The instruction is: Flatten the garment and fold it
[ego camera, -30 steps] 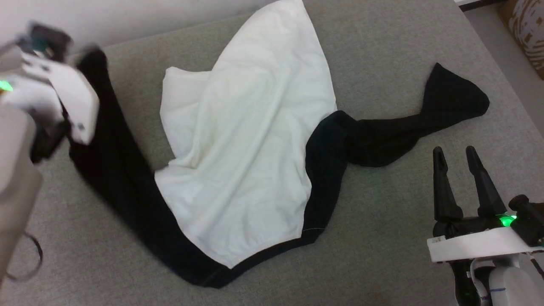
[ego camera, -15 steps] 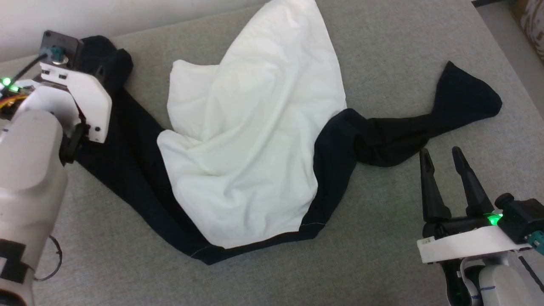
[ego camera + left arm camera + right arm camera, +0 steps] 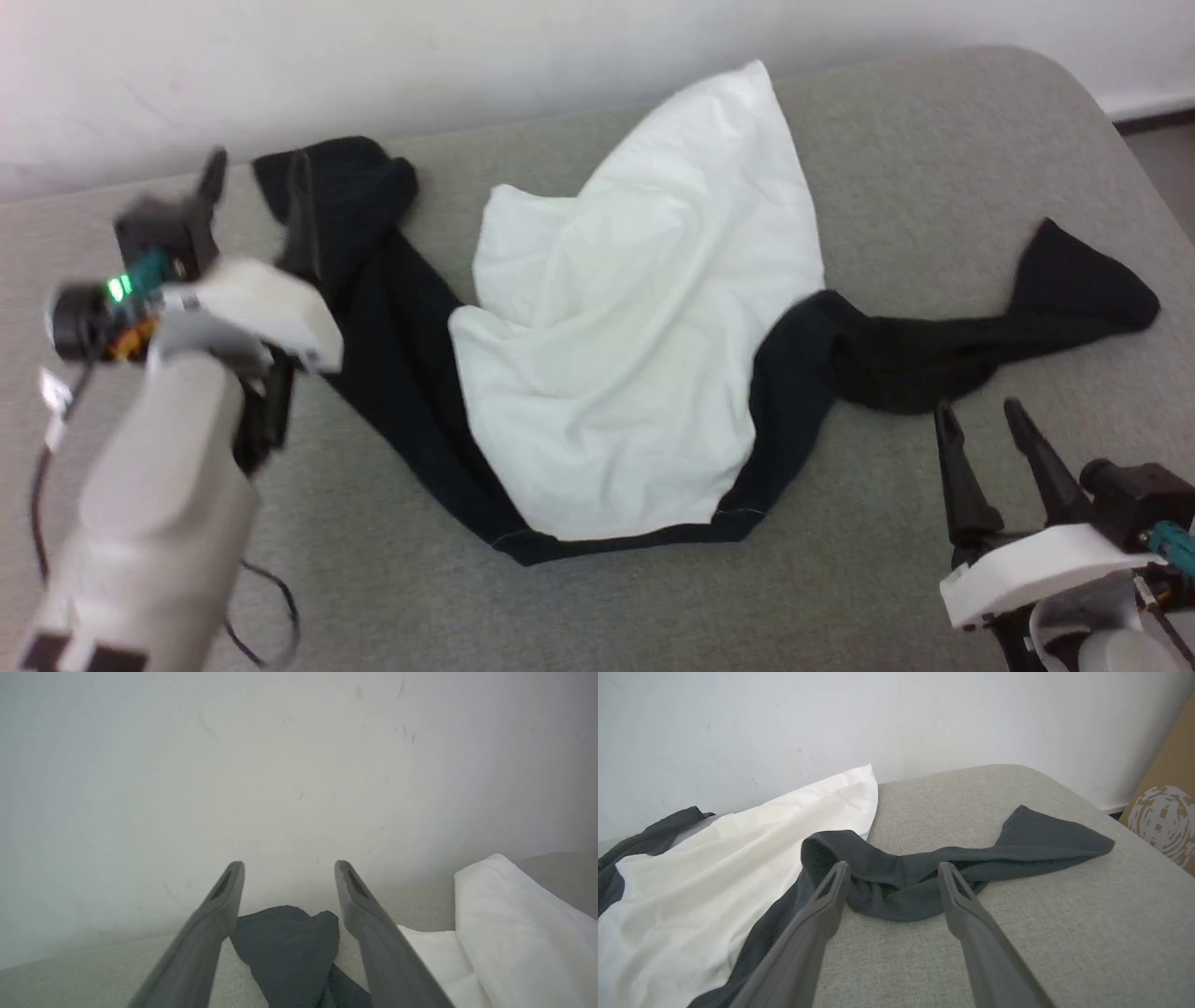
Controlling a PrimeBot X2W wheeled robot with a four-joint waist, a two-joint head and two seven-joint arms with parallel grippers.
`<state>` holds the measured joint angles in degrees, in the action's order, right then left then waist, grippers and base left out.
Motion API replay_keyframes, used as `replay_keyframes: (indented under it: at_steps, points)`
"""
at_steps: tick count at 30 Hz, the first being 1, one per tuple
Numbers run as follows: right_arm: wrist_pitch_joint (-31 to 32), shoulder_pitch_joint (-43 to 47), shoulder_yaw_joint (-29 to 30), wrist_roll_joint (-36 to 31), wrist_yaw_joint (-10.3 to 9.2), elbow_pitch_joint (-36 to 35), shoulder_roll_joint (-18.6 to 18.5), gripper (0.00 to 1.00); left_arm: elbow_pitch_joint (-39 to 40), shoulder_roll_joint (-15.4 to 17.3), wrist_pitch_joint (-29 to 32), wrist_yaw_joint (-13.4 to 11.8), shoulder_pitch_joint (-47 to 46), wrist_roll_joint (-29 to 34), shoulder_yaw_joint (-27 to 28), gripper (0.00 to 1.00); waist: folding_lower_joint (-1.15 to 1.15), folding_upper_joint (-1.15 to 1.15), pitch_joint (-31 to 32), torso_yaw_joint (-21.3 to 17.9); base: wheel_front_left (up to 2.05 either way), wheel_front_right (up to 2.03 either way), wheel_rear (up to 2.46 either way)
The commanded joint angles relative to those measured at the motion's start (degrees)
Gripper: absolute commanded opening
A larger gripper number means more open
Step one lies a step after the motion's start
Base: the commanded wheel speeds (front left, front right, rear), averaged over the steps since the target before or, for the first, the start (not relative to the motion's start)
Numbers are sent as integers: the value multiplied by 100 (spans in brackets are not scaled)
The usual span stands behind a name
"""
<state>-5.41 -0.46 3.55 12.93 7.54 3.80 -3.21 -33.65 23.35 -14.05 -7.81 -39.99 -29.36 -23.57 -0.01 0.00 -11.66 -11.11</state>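
The garment [image 3: 635,327] lies crumpled on the grey padded surface [image 3: 868,588], its white body bunched in the middle. One black sleeve [image 3: 364,233] runs along its left side up to the wall. The other black sleeve [image 3: 980,331] trails twisted to the right. My left gripper [image 3: 257,191] hovers open beside the left sleeve's end, and its wrist view shows that sleeve end [image 3: 289,942] lying loose below the spread fingers [image 3: 219,905]. My right gripper [image 3: 978,415] stands open just in front of the right sleeve [image 3: 924,877], not touching it.
A white wall [image 3: 467,56] runs close behind the surface. The surface rounds off at the far right corner [image 3: 1074,84], with floor beyond. A cardboard box [image 3: 1164,812] stands to the right. A loose cable [image 3: 271,607] hangs by my left forearm.
My left gripper has opened and let go of the left sleeve's end, which now lies by the wall. The head camera has shifted, so the whole scene sits lower and more to the right.
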Motion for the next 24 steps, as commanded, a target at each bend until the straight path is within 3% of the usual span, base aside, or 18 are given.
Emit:
replay_keyframes:
  at_steps: [1, 8, 13, 19, 24]
  points:
    - [45, 58, -4, -39, -5, -9, -3, 100, 98, -8, -38, -55, 223, -31, 43, 100, 1, 0, 435, 450, 0, 0, 0]
    - [862, 320, -83, 6, -5, -99, -232, 100, 1997, -176, -91, -651, 2237, 183, 75, 100, 1, 0, 703, 939, 0, 0, 0]
    - [1803, 256, -251, 272, -5, -140, -418, 100, 2918, -412, -94, -1031, 3346, 364, 19, 100, 1, 0, 771, 1221, 0, 0, 0]
    - [3204, -78, -49, 630, -5, 110, -323, 100, 3064, -590, -94, -981, 3736, 476, -118, 100, 1, 0, 781, 1526, 0, 0, 0]
    - [3675, -375, 52, 498, -5, 608, -286, 100, 3002, -689, -95, -878, 3609, 553, -174, 100, 1, 0, 719, 1716, 0, 0, 0]
